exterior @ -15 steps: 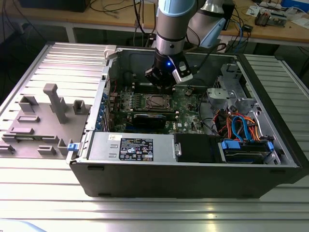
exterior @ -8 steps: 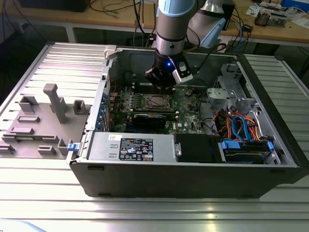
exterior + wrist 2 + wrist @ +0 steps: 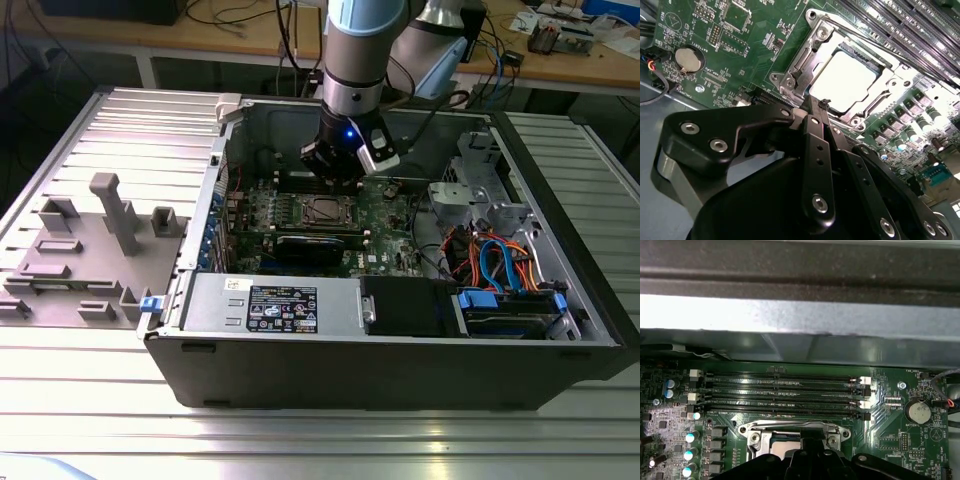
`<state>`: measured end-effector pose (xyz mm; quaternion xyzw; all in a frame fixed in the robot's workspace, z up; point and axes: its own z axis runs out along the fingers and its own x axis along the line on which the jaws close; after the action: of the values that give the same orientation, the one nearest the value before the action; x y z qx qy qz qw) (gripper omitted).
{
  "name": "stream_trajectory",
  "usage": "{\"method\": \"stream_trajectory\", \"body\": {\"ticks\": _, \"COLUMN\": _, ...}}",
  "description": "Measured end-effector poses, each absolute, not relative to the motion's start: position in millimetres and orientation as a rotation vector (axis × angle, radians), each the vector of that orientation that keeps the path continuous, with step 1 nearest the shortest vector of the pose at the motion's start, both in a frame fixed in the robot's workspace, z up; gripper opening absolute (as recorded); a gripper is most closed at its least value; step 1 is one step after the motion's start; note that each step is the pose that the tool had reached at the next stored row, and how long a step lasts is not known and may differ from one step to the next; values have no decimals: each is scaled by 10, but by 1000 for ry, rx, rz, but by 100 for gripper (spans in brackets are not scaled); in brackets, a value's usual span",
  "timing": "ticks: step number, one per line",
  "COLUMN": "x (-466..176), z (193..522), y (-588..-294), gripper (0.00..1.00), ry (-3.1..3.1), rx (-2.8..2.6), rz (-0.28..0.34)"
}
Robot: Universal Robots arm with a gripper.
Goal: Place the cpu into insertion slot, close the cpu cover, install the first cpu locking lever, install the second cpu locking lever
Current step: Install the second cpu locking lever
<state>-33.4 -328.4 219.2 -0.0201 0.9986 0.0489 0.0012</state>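
My black gripper [image 3: 824, 107] hangs low over the square silver-rimmed insertion slot [image 3: 327, 210] mid green motherboard [image 3: 385, 215], inside the open grey computer case [image 3: 400, 350] on the ribbed metal tabletop [image 3: 100, 400]. In the second wrist view the fingers [image 3: 816, 145] sit pressed together, tips at the near edge of the thin silvery cpu cover frame [image 3: 805, 57], probably to work the latching. The flat silver-topped cpu [image 3: 842, 80] lies seated in the slot, cover down around it. The first wrist view adds the long black memory slots [image 3: 782, 390] beyond the socket; the exterior view doesn't resolve the chip.
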Motion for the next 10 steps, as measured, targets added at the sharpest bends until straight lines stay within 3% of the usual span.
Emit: {"method": "stream_trajectory", "body": {"ticks": 10, "x": -334, "z": 2334, "y": -3285, "gripper": 11, "ry": 3134, "rx": -63, "rz": 154}}
